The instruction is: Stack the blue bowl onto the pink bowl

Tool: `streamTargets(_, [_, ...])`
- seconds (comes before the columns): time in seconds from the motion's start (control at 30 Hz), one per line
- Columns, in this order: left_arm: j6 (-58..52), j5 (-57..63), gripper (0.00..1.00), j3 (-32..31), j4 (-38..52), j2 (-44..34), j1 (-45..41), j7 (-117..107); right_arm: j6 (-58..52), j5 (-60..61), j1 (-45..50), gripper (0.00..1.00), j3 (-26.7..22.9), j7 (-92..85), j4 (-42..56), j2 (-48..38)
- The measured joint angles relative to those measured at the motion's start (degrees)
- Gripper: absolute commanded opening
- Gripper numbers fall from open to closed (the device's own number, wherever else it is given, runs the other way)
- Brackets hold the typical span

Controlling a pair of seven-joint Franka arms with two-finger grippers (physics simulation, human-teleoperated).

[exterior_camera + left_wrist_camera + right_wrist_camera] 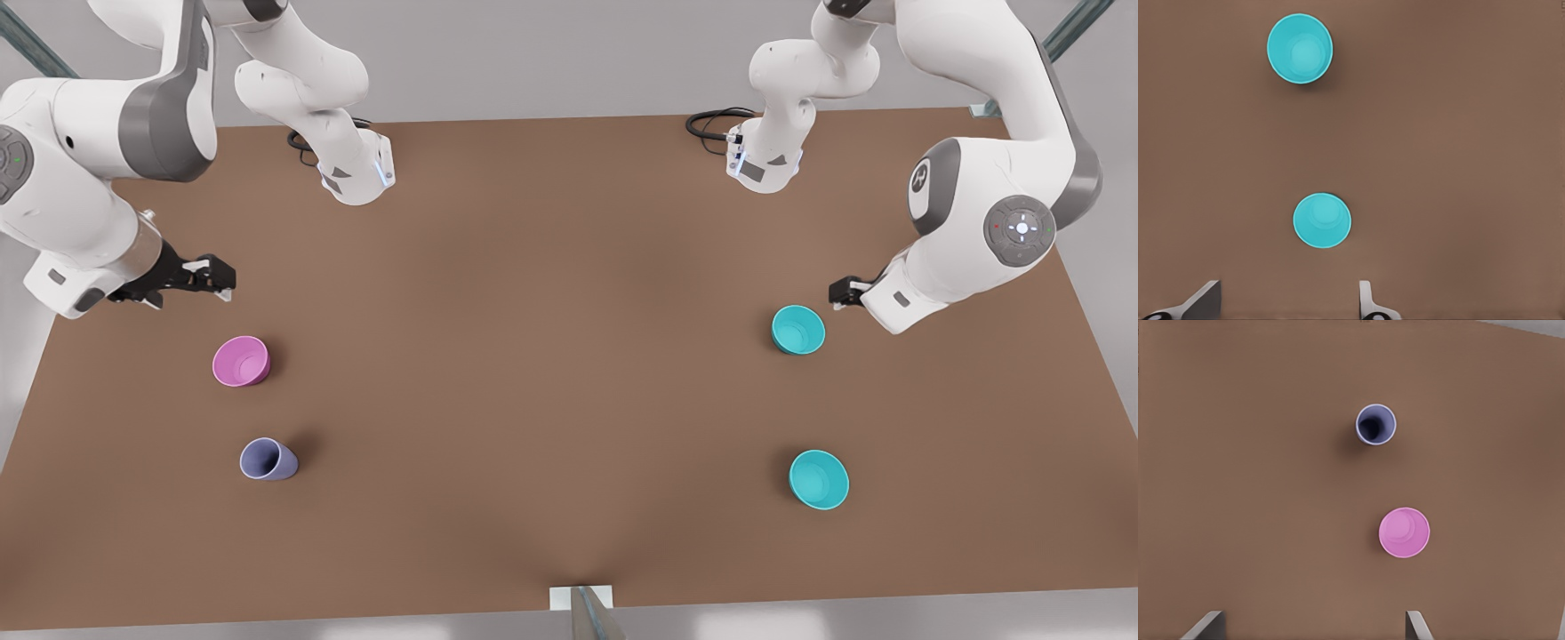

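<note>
Nothing of the stacking is done yet: both task bowls sit apart on the tabletop (551, 356), upright and untouched.

The blue bowl (797, 330) stands toward the edge of the tabletop at the front view's right, roughly midway along that edge. The left gripper (840, 294) hovers just beside it, empty, and in the left wrist view its fingers (1366, 300) stand spread wide with the blue bowl (1322, 220) between their lines. A second, shallower teal bowl (819, 479) lies nearer the camera-side edge on the same side and is not the one to move.

The pink bowl (241, 361) rests toward the opposite edge, at the front view's left, with a lavender cup (268, 460) near it on the camera side. The right gripper (209, 277) waits above and just beyond the pink bowl, its fingers (1417, 625) spread and holding nothing.

All the work remains: grasp the blue bowl, carry it across the tabletop, and set it into the pink bowl.
</note>
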Motion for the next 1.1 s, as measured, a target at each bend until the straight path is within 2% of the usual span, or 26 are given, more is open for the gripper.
streamTargets(0.13, [-0.5,-0.1,1.00,0.0,0.0,0.0,0.0,0.1,-0.2,-0.6,-0.7,1.00,-0.1,-0.8,-1.5,2.8])
streamTargets(0.3, [-0.8,-0.2,1.00,0.0,0.0,0.1,0.0,0.2,6.5,-0.9,-16.0,1.00,-0.2,-2.0,-10.0,14.6])
streamTargets(0.4, [-0.9,-0.3,1.00,0.0,0.0,0.1,0.0,0.2,12.8,-0.7,-21.1,1.00,-0.2,-2.7,-12.7,19.1])
streamTargets(0.53, [-1.6,-2.2,1.00,-0.1,0.3,-0.2,1.4,0.2,22.6,1.5,-23.6,1.00,0.1,-3.9,-21.6,19.2])
streamTargets(0.67, [-2.3,-3.0,1.00,-0.2,1.2,-0.3,2.2,0.3,34.0,5.2,-24.1,1.00,0.3,-5.8,-34.5,15.5])
streamTargets(0.93, [-3.2,-3.3,1.00,-0.5,1.6,-0.5,1.8,0.3,49.8,10.5,-26.8,1.00,0.3,-10.4,-42.6,17.5])
streamTargets(1.1, [-4.3,-3.3,1.00,-0.4,1.7,-0.4,2.1,0.3,55.4,11.7,-27.4,1.00,0.3,-13.0,-43.5,19.0])
